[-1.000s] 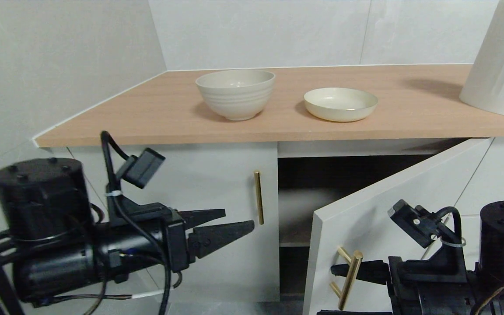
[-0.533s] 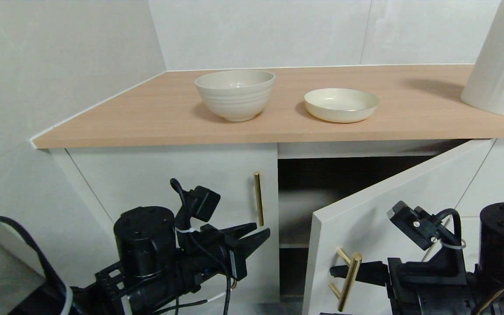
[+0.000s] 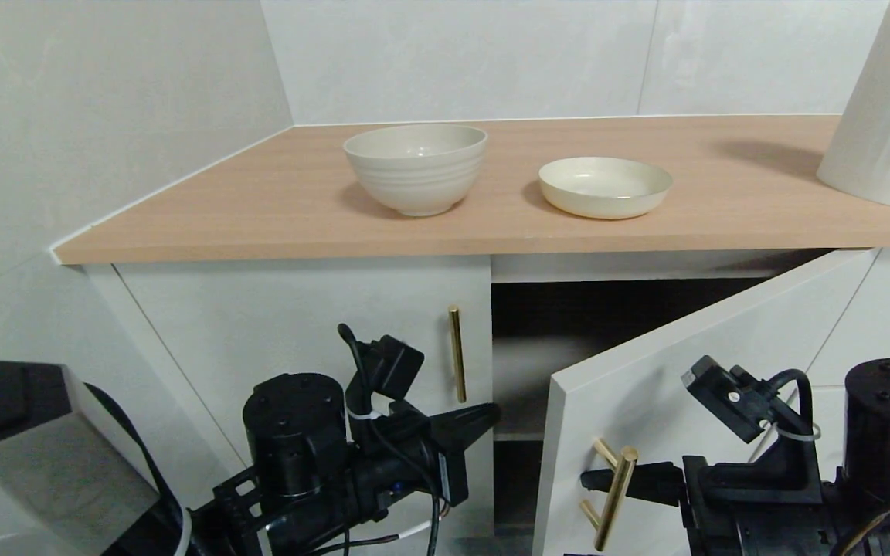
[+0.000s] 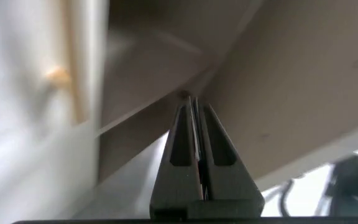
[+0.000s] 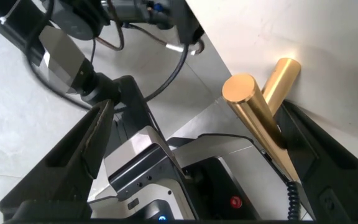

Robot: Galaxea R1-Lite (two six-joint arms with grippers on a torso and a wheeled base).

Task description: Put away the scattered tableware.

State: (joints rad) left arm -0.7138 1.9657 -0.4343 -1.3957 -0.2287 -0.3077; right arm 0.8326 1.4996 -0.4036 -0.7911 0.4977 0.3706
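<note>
Since a second ago my left claw (image 3: 487, 417) has swung down and across beneath the counter (image 3: 259, 208), from under its left end to the edge of the open cupboard (image 3: 538, 332). Its fingers were apart then and are pressed together now. My right claw (image 3: 596, 479) has stayed put below the counter's right half. Its fingers are spread either side of the gold handle (image 3: 616, 486) on the open door (image 3: 669, 363), not clamped on it. The bowl (image 3: 416, 166) and the dish (image 3: 605, 185) sit where they were on the counter, both upright and apart from each other. The bowl is deep and cream, with ribs around its outside. The dish is shallow and pale yellow, and sits nearer the counter's right end.
</note>
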